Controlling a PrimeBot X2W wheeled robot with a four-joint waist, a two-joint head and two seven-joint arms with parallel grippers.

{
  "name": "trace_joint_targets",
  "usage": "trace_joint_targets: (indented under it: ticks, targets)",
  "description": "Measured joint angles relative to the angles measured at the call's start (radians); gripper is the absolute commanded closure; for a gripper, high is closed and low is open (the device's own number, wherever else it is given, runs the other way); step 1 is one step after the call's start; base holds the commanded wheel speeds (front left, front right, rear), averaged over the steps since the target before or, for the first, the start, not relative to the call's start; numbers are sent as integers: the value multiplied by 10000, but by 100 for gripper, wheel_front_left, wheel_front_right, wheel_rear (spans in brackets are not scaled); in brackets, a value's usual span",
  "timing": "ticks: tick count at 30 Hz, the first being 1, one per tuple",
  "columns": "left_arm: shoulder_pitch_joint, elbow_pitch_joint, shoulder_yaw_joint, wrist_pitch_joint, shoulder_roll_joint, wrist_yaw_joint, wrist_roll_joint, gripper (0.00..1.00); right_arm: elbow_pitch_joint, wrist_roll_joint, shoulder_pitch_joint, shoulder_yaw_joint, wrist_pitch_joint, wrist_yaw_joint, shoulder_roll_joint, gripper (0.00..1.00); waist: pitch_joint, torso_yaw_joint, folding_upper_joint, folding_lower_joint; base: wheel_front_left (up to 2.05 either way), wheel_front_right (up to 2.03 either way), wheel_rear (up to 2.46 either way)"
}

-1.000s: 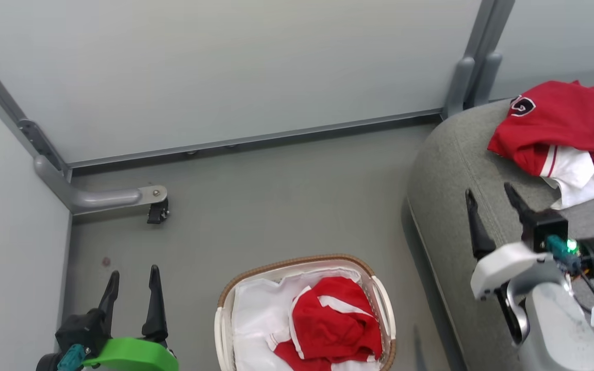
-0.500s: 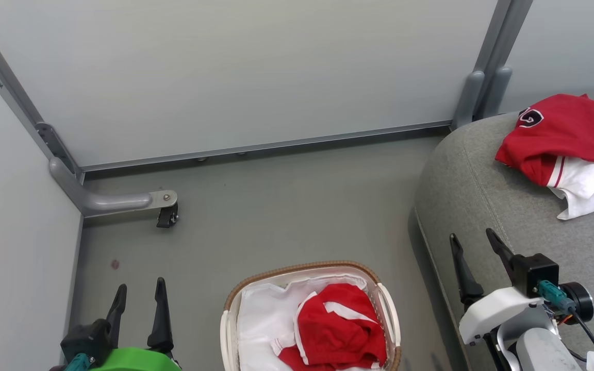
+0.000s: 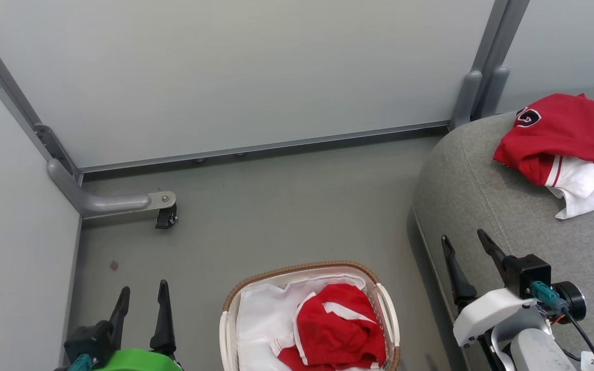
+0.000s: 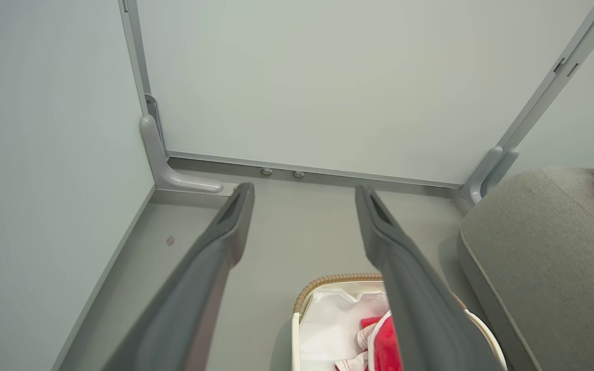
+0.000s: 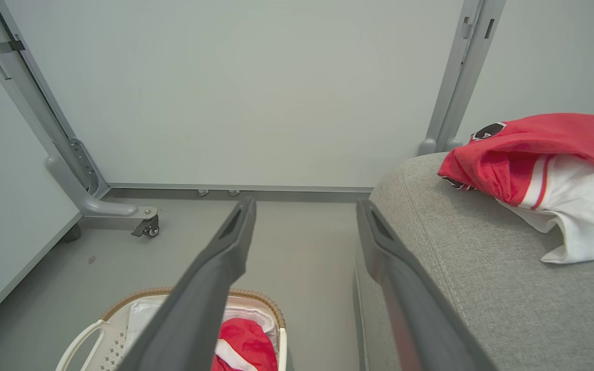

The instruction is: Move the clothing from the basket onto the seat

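At your far left, the left gripper [image 3: 143, 287] is hanging with its two long dark fingers spread apart and grasping nothing, over bare grey floor [image 3: 276, 206] beside the small oval white plastic basket with the brown woven rim [image 3: 297, 268]. Inside that basket a bunched red garment with white trim [image 3: 338, 335] is lying on the white liner sheet [image 3: 258, 319], so I judge this part of the job is waiting to be done. Further right, the right gripper [image 3: 463, 236] is hovering with fingers parted and empty, above the near edge of the large grey fabric seat cushion [image 3: 482, 180]. Toward that cushion's right, a crumpled red garment with a dark logo patch and white underside [image 3: 555, 129] is already lying, so one piece is looking delivered. The basket's near end is running off the bottom of the head view, so you are not seeing whether more cloth is tucked there. The piece on the seat is being cut by the right edge, and neither bundle is showing enough to tell jersey from shorts.
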Motion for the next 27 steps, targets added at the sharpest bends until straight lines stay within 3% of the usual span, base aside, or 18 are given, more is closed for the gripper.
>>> trace_joint_targets:
  ticks: [17, 27]
  targets:
    - [-54, -12, -278, 0, -2, 0, 128, 0, -113, 15, -36, 56, 0, 0, 2, 0, 293, -80, 0, 0, 0, 0, 0]
    - [-1622, 370, -1095, 0, -8, 0, 545, 0, -644, -155, -788, -339, 0, 0, 0, 0, 1415, -317, 0, 0, 0, 0, 0]
